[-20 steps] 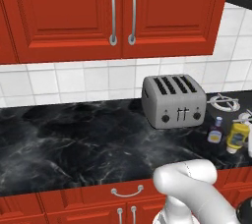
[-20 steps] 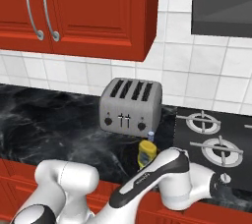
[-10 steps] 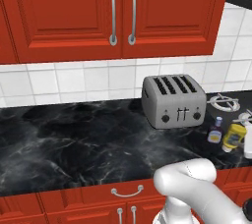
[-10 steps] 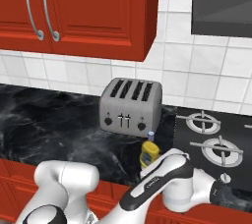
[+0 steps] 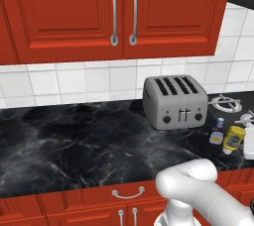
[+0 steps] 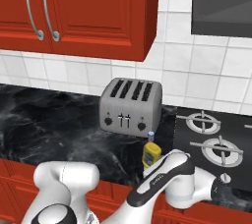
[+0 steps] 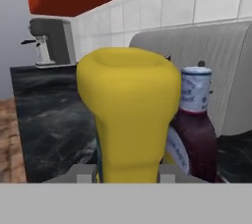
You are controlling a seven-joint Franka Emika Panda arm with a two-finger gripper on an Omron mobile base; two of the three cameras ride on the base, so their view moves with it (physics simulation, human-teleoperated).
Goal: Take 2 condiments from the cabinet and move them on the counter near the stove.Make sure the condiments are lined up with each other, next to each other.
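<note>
My gripper [image 7: 125, 173] is shut on the yellow squeeze bottle [image 7: 128, 115], which is tilted, cap down, low at the counter [image 5: 74, 145]. The dark brown bottle with the blue-grey cap [image 7: 194, 134] stands on the counter close beside it, in front of the toaster. In the left base view the dark bottle [image 5: 217, 132] is just left of the yellow bottle [image 5: 233, 139], and the white hand sits at the right edge. In the right base view the yellow bottle [image 6: 151, 153] hides most of the dark one. The stove [image 6: 216, 142] lies just right of them. The red cabinet [image 5: 74, 17] has its doors closed.
A silver four-slot toaster [image 5: 174, 101] stands right behind the two bottles. A grey coffee machine [image 7: 49, 41] sits far along the counter. A dark range hood [image 6: 221, 14] hangs over the stove. Red drawer fronts [image 5: 126, 195] run below the counter edge.
The gripper has carried the yellow bottle a little closer to the dark bottle. The dark bottle and the toaster have stayed put.
</note>
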